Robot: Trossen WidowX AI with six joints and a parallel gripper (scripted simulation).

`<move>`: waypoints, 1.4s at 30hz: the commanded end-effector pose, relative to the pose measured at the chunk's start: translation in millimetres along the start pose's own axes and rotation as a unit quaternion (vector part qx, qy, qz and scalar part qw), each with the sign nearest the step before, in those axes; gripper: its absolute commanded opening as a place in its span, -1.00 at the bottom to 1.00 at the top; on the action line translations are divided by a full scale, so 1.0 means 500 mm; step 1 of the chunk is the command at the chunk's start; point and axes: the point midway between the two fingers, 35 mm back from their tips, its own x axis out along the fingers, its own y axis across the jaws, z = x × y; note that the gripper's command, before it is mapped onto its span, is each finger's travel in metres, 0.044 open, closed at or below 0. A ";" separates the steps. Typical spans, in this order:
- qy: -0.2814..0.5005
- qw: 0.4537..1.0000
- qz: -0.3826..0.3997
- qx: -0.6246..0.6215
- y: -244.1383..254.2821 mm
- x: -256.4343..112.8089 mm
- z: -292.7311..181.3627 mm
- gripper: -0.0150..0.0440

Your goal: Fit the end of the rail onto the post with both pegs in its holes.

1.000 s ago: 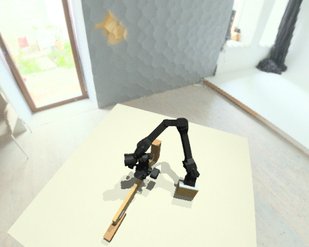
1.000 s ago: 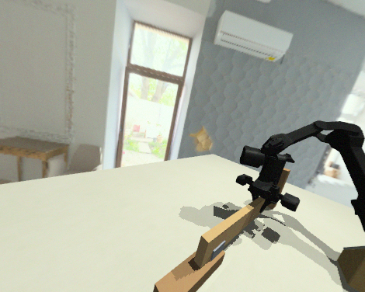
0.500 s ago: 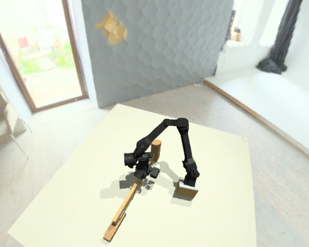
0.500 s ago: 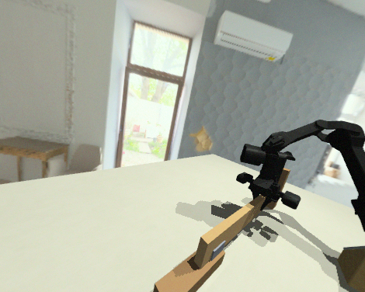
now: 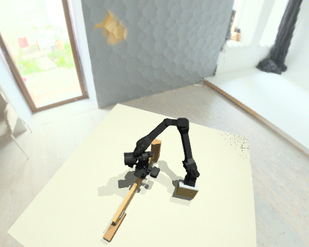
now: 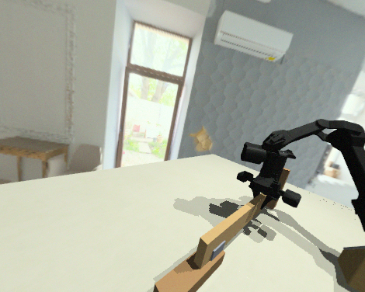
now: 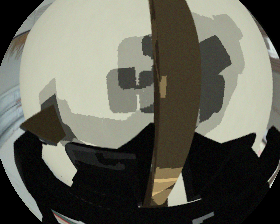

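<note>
The long wooden rail (image 5: 125, 201) (image 6: 228, 230) (image 7: 177, 85) runs from the footboard block (image 5: 112, 232) (image 6: 184, 276) towards the upright wooden post (image 5: 156, 149) (image 6: 286, 179). Its far end sits at the grey bracket (image 5: 122, 215) (image 6: 218, 251) on the block. My gripper (image 5: 142, 177) (image 6: 263, 196) (image 7: 163, 126) is shut on the rail towards its post end, with one finger on each side. The arm hides much of that end in the top and exterior views. The pegs and holes do not show, and I cannot tell whether the rail touches the post or is level.
The arm's base stands on a brown block with a pale top (image 5: 187, 192) (image 6: 359, 269), to the right of the rail. The arm arches over from there to the rail. Shadows of the arm lie on the pale table (image 5: 72, 194) (image 6: 85, 225) around the gripper.
</note>
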 end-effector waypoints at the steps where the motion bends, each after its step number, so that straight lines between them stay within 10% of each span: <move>1: -0.009 1.000 -0.004 0.001 -0.004 -0.006 0.007 -0.49; 42: -0.009 1.000 -0.004 0.001 0.001 0.001 0.007 -0.49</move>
